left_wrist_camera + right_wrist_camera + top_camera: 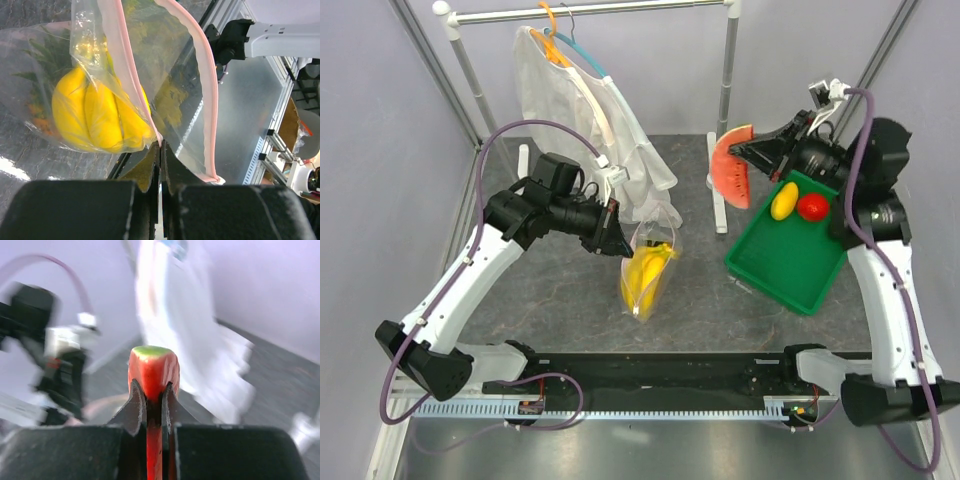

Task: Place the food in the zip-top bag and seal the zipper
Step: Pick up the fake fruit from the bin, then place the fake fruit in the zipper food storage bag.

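Presently, entries ran from the left.

- Left tool [613, 232]: jaws were pinched tight on the mouth edge of the zip-top bag [650, 268] and held it up with the mouth gaping.
- Zipper [210, 90]: the pink strip was unsealed, its two sides spread apart.
- Bag contents: a banana bunch [100, 115] lay inside, and pineapple [42, 75] leaves showed dimly behind it.
- Watermelon slice [732, 168]: it was aloft just left of the green tray [790, 265], well apart from the bag. The right tool [748, 150] clamped it narrowly.
- Small yellow piece [783, 201]: it lay in the tray beside a red piece [811, 207].
- Step in hand, by judgement: the slice was being carried to the bag.
- Next move: it called for bringing the slice over the open mouth, thin edge first, then releasing it.
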Tool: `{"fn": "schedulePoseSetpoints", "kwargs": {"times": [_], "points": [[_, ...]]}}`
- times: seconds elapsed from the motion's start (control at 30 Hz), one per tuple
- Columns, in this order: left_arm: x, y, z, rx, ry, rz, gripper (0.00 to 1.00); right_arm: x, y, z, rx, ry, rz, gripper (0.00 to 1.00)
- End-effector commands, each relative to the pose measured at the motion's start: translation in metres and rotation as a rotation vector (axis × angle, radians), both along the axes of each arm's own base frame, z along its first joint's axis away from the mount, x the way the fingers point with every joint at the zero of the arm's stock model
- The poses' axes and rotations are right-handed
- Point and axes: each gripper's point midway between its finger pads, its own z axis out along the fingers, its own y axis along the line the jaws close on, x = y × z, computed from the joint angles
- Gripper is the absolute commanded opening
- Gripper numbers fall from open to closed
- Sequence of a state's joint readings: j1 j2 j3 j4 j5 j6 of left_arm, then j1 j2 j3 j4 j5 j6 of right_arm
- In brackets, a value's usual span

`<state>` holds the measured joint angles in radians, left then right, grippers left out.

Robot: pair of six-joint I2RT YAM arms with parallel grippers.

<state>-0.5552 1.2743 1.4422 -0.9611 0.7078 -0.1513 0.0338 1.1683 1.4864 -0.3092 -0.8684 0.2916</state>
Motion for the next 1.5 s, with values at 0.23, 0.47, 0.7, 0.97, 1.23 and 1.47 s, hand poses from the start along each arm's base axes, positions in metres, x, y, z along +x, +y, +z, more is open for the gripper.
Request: {"fn": "schedulePoseSetpoints", "kwargs": {"times": [0.23, 0.47, 0.7, 0.97, 1.23, 1.47], "points": [[0.009, 0.001, 0.030, -0.109, 0.018, 0.028, 0.02, -0.027, 0.093, 0.072, 0.462, -0.010, 0.128, 0.00], [0.024, 0.013, 0.038, -0.159, 0.082, 0.113, 0.02, -0.027, 0.159, 0.015, 0.294, 0.218, -0.112, 0.00], [0.028, 0.013, 0.049, -0.211, 0.090, 0.155, 0.02, -0.026, 0.162, -0.053, 0.179, 0.308, -0.285, 0.00], [0.032, 0.014, 0.048, -0.231, 0.101, 0.205, 0.02, -0.011, 0.154, -0.091, 0.038, 0.304, -0.434, 0.00], [0.036, 0.015, 0.052, -0.251, 0.083, 0.242, 0.03, -0.039, 0.167, -0.127, -0.061, 0.393, -0.339, 0.00], [0.033, 0.016, 0.054, -0.253, 0.065, 0.242, 0.03, -0.080, 0.192, -0.144, -0.068, 0.567, -0.124, 0.00]]}}
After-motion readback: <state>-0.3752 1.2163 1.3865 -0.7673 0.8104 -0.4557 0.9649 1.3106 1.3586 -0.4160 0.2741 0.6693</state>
